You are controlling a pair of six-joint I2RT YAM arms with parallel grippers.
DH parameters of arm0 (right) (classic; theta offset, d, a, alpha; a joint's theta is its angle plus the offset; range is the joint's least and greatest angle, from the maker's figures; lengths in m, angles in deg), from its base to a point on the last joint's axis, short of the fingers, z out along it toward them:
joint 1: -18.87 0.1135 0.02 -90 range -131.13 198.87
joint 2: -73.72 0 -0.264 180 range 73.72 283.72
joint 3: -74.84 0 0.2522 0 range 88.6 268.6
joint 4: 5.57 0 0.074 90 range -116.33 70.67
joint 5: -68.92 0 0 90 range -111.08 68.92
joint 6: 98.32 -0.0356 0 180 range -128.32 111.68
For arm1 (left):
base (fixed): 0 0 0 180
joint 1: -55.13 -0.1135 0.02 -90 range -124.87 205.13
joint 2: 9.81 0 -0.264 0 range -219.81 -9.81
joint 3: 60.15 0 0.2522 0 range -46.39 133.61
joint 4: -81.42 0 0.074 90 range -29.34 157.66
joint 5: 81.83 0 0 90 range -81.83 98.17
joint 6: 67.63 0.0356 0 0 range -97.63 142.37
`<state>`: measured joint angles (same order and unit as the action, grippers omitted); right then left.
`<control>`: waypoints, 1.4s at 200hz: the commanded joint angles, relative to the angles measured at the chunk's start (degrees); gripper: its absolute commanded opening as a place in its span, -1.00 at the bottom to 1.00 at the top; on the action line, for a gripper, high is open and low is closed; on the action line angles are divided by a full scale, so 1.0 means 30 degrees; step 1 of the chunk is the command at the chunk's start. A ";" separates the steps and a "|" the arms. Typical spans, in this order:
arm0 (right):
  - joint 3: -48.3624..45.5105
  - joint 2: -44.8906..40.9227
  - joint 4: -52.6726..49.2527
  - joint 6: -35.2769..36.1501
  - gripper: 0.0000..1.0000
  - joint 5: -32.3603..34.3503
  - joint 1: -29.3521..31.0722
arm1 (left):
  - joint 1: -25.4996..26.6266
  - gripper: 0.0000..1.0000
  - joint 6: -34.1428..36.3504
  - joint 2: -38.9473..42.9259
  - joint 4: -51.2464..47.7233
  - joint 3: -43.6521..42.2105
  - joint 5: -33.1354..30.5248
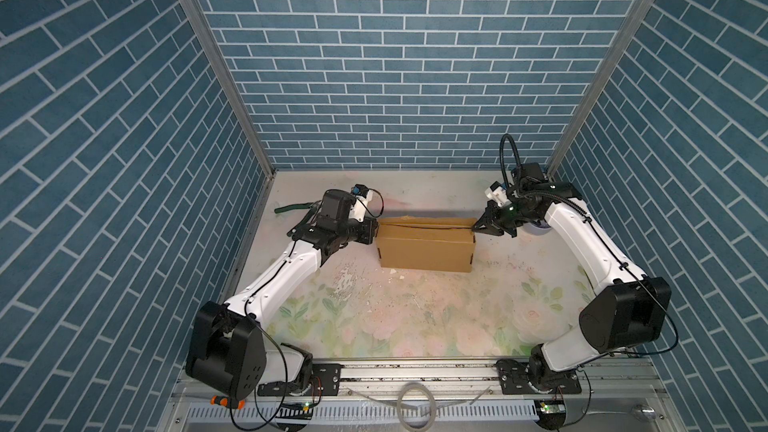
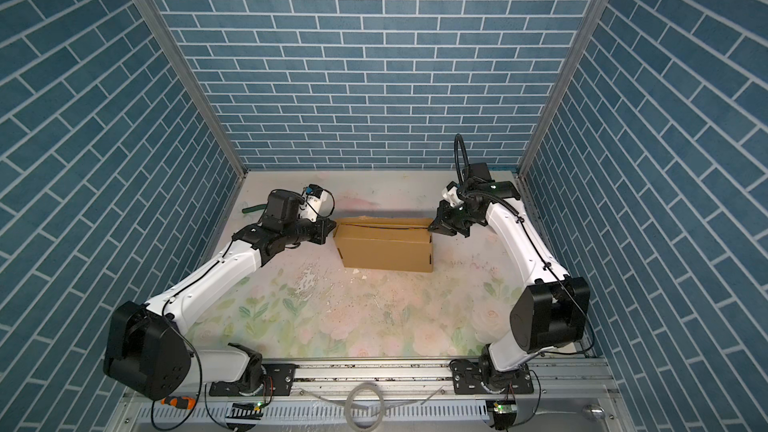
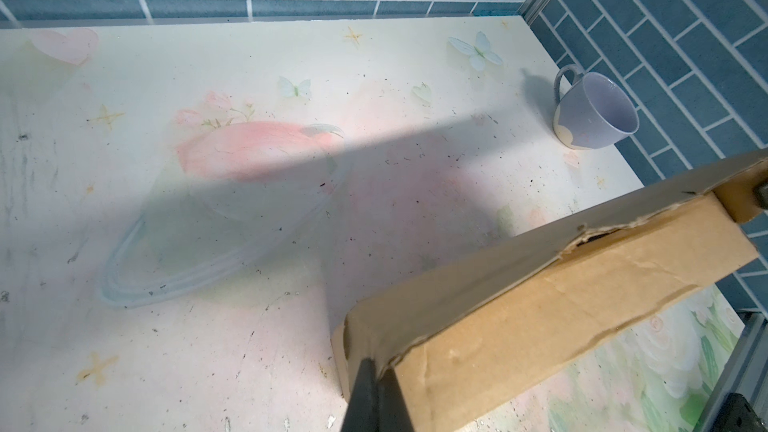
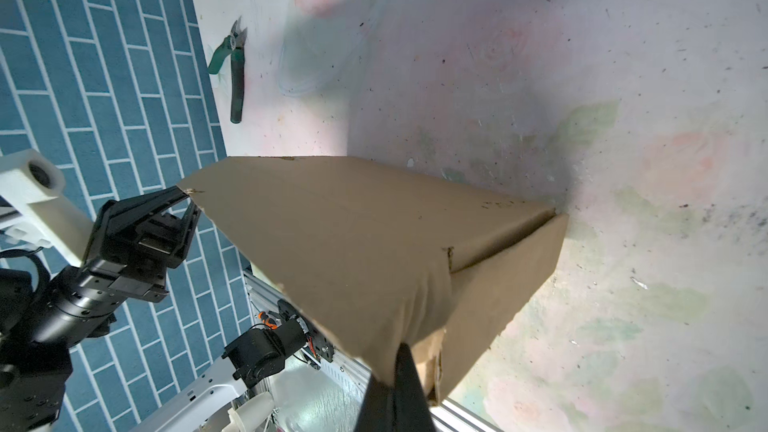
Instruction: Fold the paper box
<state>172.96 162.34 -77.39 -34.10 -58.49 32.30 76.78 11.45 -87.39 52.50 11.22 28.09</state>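
The paper box is a brown cardboard box standing on the floral table in both top views, its lid lying almost shut. My left gripper is at the lid's far-left corner. In the left wrist view its fingertips meet on that corner of the box. My right gripper is at the far-right corner; in the right wrist view it is shut on the lid edge of the box. The left gripper shows there at the opposite corner.
A lavender mug stands by the right wall behind my right gripper. Green-handled pliers lie at the back left. An orange-handled screwdriver and a cable loop lie on the front rail.
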 commanded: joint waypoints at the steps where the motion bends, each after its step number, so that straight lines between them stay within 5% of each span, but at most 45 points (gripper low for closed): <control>1: -0.0782 -0.0642 0.1544 -0.0908 -1.00 -0.2559 -0.0021 | 0.0371 -1.00 -0.0075 -0.0731 -0.2535 -0.0898 0.0585; 132: -0.3706 -0.2538 -0.0253 0.0869 -1.00 0.1635 -0.0052 | 0.0794 -1.00 -0.0345 -0.0247 -0.2655 -0.1429 0.0099; 198: -0.2319 -0.2362 -0.1408 0.1689 -0.53 0.3602 0.0373 | 0.1091 -1.00 -0.0462 0.0064 -0.2784 -0.1389 0.0012; 258: -0.1202 -0.1570 -0.2192 0.2524 -0.43 0.6662 0.1688 | 0.1191 -1.00 -0.0434 0.0152 -0.2843 -0.1506 -0.0078; 280: -0.1160 -0.1288 -0.2025 0.2964 -0.55 0.7851 0.2083 | 0.1193 -1.00 -0.0411 0.0061 -0.2830 -0.1484 -0.0089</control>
<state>166.99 157.20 -81.55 -28.72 -41.27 37.40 79.53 10.82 -86.03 52.44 9.18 27.67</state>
